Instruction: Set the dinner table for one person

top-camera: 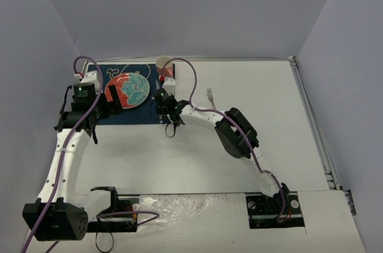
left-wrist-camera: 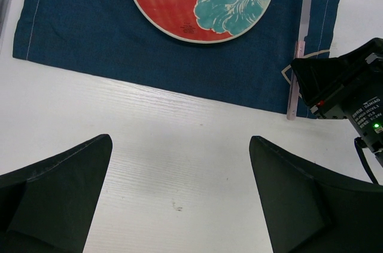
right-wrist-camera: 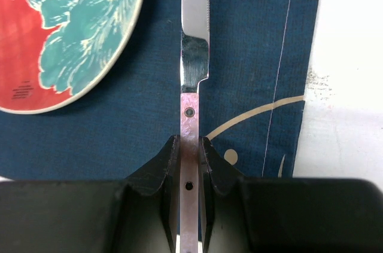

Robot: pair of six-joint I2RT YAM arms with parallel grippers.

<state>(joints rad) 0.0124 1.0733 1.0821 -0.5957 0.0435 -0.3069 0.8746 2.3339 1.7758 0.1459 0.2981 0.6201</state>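
Grey walls box in the white bench (top-camera: 179, 163), which fills the overhead view, with both arm bases at its near edge. Toward its far left lies a dark blue placemat (top-camera: 134, 115) carrying a red and teal plate (top-camera: 127, 90). The left gripper (left-wrist-camera: 181, 145) hangs released, jaws wide, over bare bench beside the placemat's edge. The right gripper (right-wrist-camera: 190, 145) is grasping a knife (right-wrist-camera: 190, 112) by its pinkish handle, blade over the placemat, just beside the plate. A pale cup (top-camera: 163, 61) stands by the placemat's far right corner; a fork (top-camera: 210, 94) lies on bare bench further right.
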